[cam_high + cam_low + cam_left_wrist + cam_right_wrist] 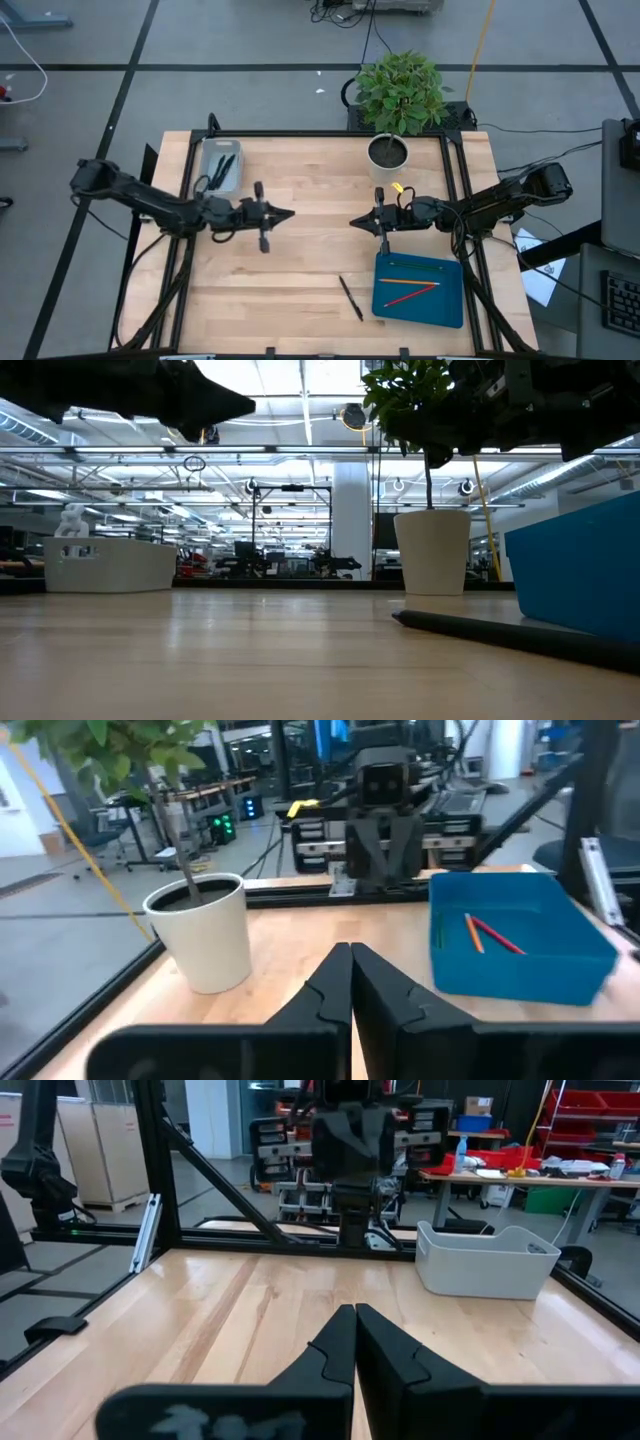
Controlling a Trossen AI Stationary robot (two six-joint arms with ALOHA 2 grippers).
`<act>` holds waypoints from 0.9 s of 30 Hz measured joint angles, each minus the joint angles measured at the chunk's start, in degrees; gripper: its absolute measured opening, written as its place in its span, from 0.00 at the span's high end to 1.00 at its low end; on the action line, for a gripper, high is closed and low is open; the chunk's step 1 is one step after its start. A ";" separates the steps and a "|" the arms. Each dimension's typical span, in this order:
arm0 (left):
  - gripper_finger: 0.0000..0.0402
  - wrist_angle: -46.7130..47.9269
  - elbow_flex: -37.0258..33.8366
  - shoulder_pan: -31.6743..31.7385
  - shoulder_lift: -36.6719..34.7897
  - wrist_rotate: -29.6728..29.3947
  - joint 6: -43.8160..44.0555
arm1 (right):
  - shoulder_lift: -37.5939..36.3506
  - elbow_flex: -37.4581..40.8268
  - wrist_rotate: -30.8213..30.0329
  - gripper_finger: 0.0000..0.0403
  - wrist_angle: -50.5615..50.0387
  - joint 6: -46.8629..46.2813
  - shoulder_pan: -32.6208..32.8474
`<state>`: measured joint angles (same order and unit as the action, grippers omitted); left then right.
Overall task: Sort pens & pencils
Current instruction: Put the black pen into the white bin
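A white tray (221, 165) at the table's far left holds dark pens (226, 167). A blue tray (419, 290) at the near right holds orange, red and green pencils (412, 291). One black pen (351, 298) lies flat on the table just left of the blue tray. My left gripper (289, 213) hovers shut and empty above the table's left-middle, pointing right. My right gripper (353, 222) hovers shut and empty opposite it, pointing left. Both point level, clear of the wood.
A potted plant (391, 150) in a white pot stands at the far edge, right of the middle. Bare wood lies between the two grippers and along the near left. A black frame (455, 180) rims the table.
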<state>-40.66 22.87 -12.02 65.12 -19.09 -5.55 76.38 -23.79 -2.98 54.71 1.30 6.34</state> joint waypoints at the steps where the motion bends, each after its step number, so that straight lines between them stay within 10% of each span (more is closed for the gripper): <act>1: 0.98 -1.15 0.00 0.27 1.13 -0.02 0.31 | 0.00 0.00 0.00 1.00 -0.12 0.00 0.10; 27: 1.00 -26.80 -12.28 -2.22 6.23 -1.81 4.18 | 0.00 0.00 0.02 1.00 0.25 -0.42 0.14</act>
<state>-67.46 10.59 -14.24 71.35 -20.90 -1.37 76.38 -23.79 -2.96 54.96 0.89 6.48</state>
